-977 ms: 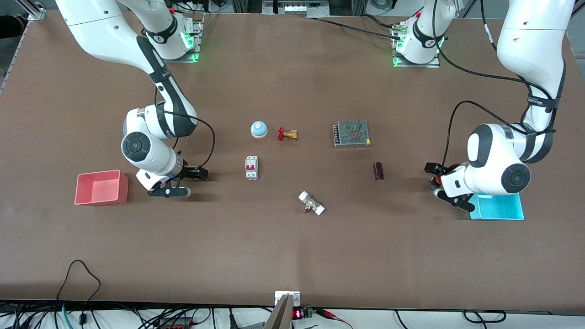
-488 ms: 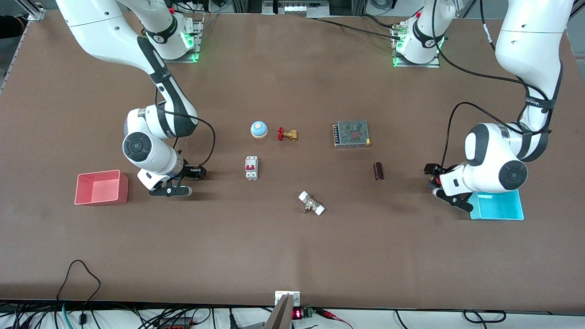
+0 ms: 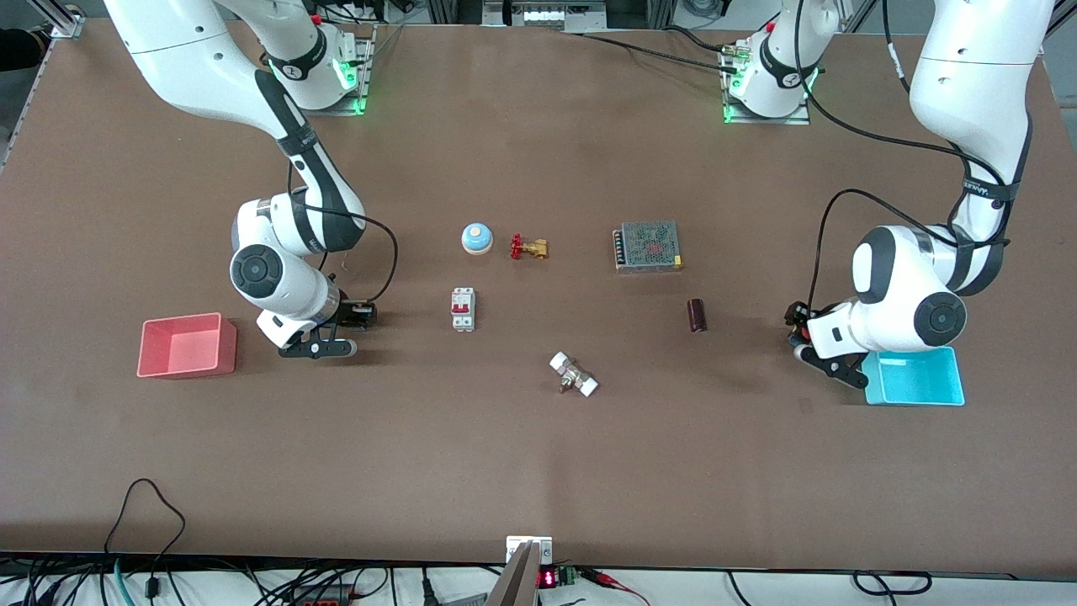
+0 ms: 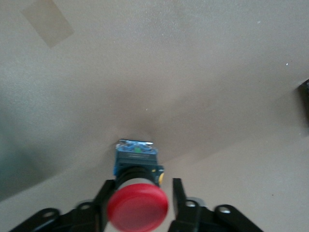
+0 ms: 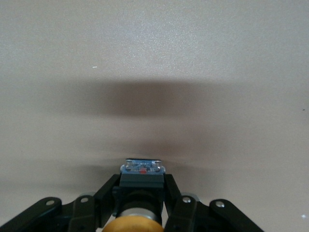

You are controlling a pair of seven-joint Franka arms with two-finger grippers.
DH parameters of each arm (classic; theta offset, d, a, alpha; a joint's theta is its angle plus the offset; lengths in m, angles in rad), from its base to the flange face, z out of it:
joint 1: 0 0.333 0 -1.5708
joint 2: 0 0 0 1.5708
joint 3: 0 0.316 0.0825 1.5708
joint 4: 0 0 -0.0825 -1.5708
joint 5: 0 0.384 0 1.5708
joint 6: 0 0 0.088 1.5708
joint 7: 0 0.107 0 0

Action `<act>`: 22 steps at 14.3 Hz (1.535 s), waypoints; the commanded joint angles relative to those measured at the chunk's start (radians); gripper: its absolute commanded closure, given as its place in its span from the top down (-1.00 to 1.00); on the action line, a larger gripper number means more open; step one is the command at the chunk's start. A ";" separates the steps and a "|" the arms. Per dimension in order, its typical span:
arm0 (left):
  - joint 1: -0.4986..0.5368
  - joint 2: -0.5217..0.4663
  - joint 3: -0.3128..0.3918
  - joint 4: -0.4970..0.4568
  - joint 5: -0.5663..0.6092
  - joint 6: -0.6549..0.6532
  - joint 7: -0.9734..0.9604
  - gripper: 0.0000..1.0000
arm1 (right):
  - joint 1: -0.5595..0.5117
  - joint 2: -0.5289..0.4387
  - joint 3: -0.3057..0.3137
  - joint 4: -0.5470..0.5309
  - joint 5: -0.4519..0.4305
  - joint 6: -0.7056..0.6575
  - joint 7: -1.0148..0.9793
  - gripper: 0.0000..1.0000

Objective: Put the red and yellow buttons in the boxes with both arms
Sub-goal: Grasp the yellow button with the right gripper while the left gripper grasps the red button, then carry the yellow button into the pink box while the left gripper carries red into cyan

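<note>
We see the left gripper (image 4: 139, 205) closing on the red button (image 4: 137, 209) beside the cyan box (image 3: 917, 379) — the right gripper (image 5: 140, 203) clamps the yellow button (image 5: 133, 225) near the pink box (image 3: 187, 345).

Red-capped button (image 4: 137, 209), orange-yellow-capped button (image 5: 135, 226), pink-red box (image 3: 187, 345), cyan box (image 3: 917, 378), blue-and-white bell (image 3: 476, 238), brown table (image 3: 538, 454).
</note>
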 commanded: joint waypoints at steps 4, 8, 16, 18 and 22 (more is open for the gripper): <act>0.000 -0.051 -0.001 -0.003 0.018 0.019 0.009 -0.78 | -0.012 -0.034 -0.001 0.010 -0.008 -0.003 -0.055 -0.57; 0.019 -0.227 0.038 -0.001 0.018 -0.065 -0.033 -0.83 | -0.122 -0.162 -0.013 0.121 0.009 -0.245 -0.201 -0.62; 0.146 -0.149 0.048 0.162 0.051 -0.131 -0.262 -0.92 | -0.329 -0.129 -0.077 0.222 0.002 -0.292 -0.589 -0.62; 0.177 -0.080 0.048 0.254 0.050 -0.198 -0.263 -0.95 | -0.337 -0.081 -0.080 0.222 -0.006 -0.266 -0.624 -0.61; 0.212 0.053 0.048 0.434 0.047 -0.297 -0.255 -0.99 | -0.375 0.007 -0.082 0.210 -0.011 -0.123 -0.700 -0.61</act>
